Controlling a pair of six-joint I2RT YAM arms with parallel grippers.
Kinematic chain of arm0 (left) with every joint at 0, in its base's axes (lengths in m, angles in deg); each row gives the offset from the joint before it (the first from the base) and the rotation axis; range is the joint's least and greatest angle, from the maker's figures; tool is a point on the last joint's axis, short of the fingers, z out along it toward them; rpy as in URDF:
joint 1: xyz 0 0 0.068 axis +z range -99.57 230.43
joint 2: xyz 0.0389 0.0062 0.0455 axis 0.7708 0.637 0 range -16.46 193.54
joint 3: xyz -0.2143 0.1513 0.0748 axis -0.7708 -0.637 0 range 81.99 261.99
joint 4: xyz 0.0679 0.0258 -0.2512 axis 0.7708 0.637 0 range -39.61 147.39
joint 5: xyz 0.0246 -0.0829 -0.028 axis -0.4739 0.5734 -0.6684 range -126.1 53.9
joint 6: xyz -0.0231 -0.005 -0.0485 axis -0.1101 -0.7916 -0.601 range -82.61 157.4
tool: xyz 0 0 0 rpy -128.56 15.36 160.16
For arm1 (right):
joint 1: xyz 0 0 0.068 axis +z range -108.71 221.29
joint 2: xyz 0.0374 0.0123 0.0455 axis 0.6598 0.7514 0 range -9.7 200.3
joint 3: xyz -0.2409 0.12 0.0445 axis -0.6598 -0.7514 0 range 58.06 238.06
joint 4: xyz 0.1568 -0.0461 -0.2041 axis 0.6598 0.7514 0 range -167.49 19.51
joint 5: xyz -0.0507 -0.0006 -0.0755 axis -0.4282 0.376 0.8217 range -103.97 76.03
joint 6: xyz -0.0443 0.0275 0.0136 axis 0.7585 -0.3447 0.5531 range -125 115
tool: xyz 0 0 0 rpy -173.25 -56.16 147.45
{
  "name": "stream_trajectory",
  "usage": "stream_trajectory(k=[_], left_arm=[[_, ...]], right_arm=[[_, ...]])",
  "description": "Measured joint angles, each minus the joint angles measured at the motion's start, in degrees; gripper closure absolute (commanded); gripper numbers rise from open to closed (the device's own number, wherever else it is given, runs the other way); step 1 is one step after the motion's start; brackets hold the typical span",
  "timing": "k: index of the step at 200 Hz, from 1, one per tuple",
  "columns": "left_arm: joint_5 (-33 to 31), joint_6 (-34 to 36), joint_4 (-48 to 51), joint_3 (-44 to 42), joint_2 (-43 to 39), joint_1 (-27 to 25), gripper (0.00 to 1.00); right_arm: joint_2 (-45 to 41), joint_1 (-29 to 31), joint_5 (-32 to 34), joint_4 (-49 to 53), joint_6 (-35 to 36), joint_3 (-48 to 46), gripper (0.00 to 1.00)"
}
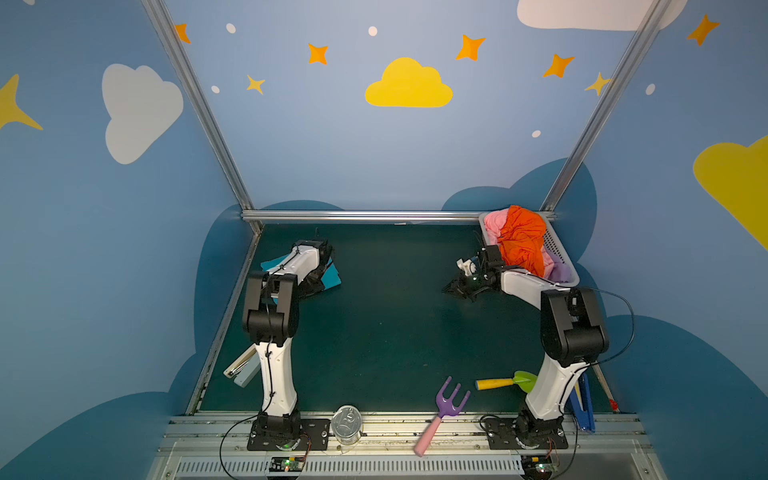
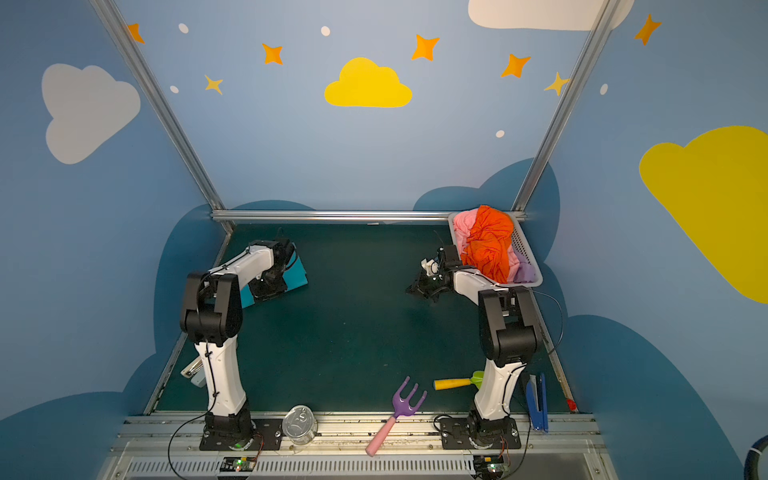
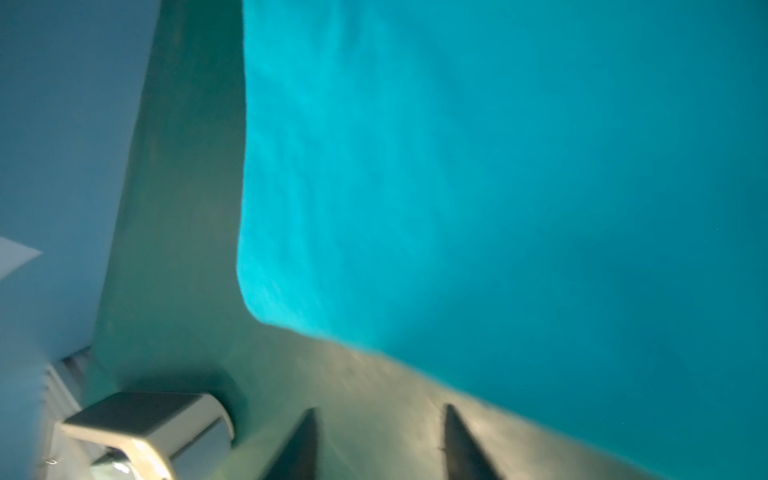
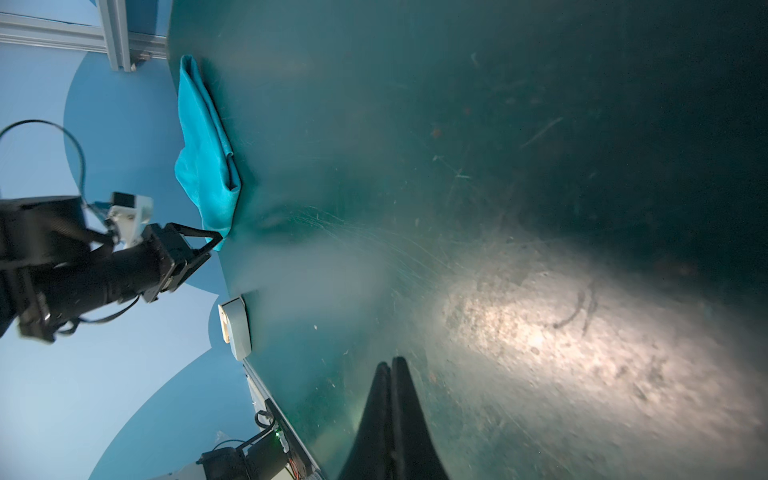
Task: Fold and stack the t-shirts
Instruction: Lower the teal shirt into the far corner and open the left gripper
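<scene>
Teal t-shirt [image 3: 498, 187] folded flat at far-left corner of mat [image 1: 395, 324], likely stack base. Left gripper [image 3: 379, 411] just beside its edge, jaws apart, nothing between. Right gripper [image 4: 392, 361] clenched, empty, over bare mat near basket [image 1: 557, 245]. Orange t-shirt [image 1: 521, 241], pink t-shirt [image 1: 494, 226], lilac t-shirt [image 1: 559, 270] bunched inside, probably next picks.

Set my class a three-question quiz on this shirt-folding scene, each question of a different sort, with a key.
1. How many shirt colours show in the basket?
2. True or false: the right gripper is shut and empty.
3. The teal shirt lies: A in the basket; B on the table beside the left gripper; C in the right gripper.
Key: 1 three: orange shirt, pink shirt, lilac shirt. 2 true. 3 B.
</scene>
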Motion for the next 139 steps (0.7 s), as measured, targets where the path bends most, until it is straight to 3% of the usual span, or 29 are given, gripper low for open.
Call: stream_trajectory(k=[24, 42, 55, 75, 90, 139], left_arm=[[1.90, -0.52, -2.27, -3.93, -3.76, -4.76, 0.26], [3.52, -0.81, -4.20, -6.62, -4.90, -5.33, 0.25], [4.79, -1.05, -5.99, -7.80, -4.87, -4.13, 0.33], [7.65, -1.22, -8.70, -8.79, -4.44, -0.79, 0.56], [9.73, -1.07, -10.56, -8.70, -3.10, 2.12, 0.65], [15.23, -0.81, -11.34, -2.40, 1.84, 9.66, 0.62]], right_arm=[[-0.02, 0.31, 0.00, -0.07, -0.35, -0.09, 1.00], [-0.02, 0.66, 0.00, -0.04, -0.37, -0.09, 1.00], [-0.02, 0.74, 0.00, -0.07, -0.37, -0.09, 1.00], [-0.02, 0.87, 0.00, -0.04, -0.37, -0.09, 1.00], [-0.02, 0.90, 0.00, -0.04, -0.37, -0.09, 1.00], [2.45, 0.90, -0.15, -0.13, -0.37, 1.44, 1.00]])
